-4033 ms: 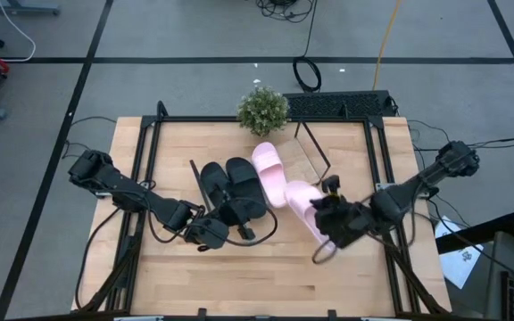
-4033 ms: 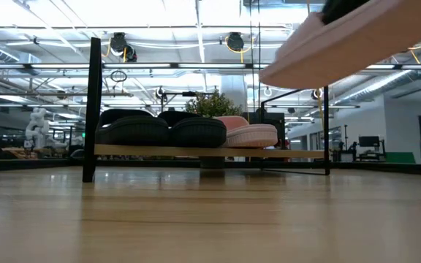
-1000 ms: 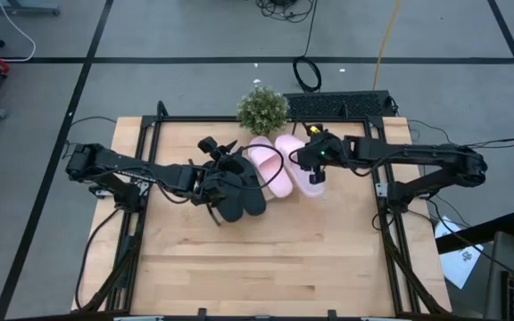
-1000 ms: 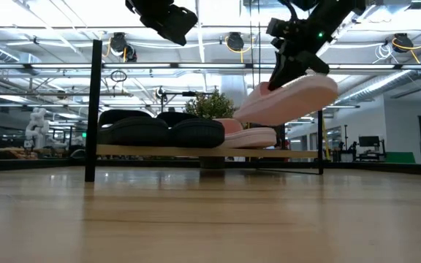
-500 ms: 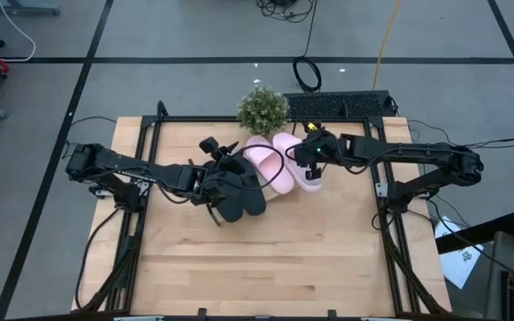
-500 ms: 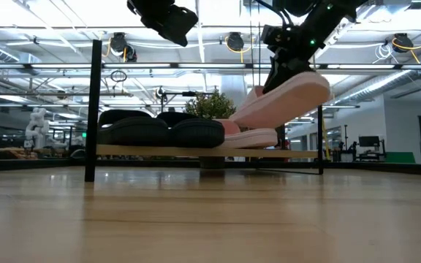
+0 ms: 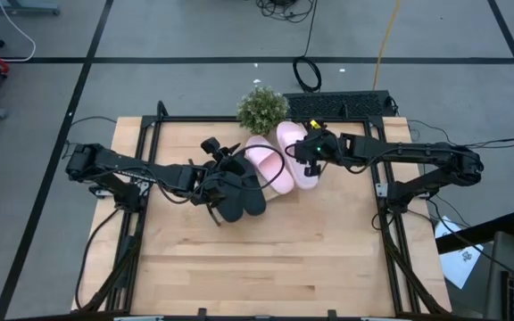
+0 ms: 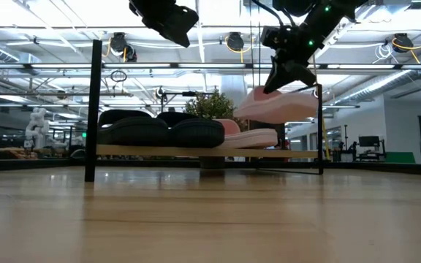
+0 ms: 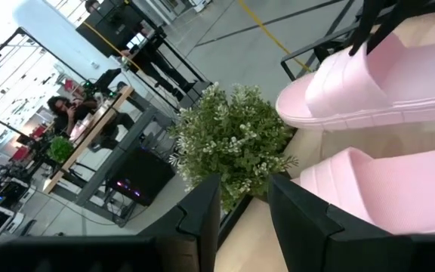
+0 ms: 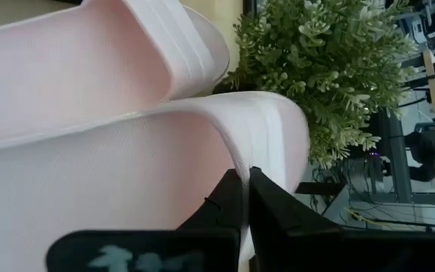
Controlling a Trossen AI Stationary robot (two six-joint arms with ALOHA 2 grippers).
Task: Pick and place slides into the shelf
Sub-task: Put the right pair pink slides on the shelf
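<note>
Two black slides [image 8: 163,129] and one pink slide [image 8: 253,136] lie side by side on the shelf [image 8: 196,152], their soles on its slanted wood board. A second pink slide [image 7: 293,153] hangs above the shelf's right part, beside the resting pink one [image 7: 270,171], with my right gripper [image 10: 246,196] shut on its strap. My left gripper [image 7: 232,162] hovers high over the black slides [image 7: 232,192]. It is open with nothing between its fingers [image 9: 202,215]. My right gripper pinches the pink slide's strap [image 10: 274,132] at its edge between the two shut fingers [image 10: 229,200]. It comes slanting down from the table's right side. The slide hangs roughly level under the gripper [image 8: 282,77], above the resting pink slide.
A small potted plant [image 7: 262,110] stands at the far edge just behind the shelf, with a black box [image 7: 337,105] to its right. The near half of the wooden table [image 7: 257,259] is bare wood. Black frame rails [image 7: 141,178] run along both table sides.
My right gripper has carried the pink slide toward the table's far edge and a little to the left, over the shelf. The slide, steeply tilted before, now hangs nearly level.
</note>
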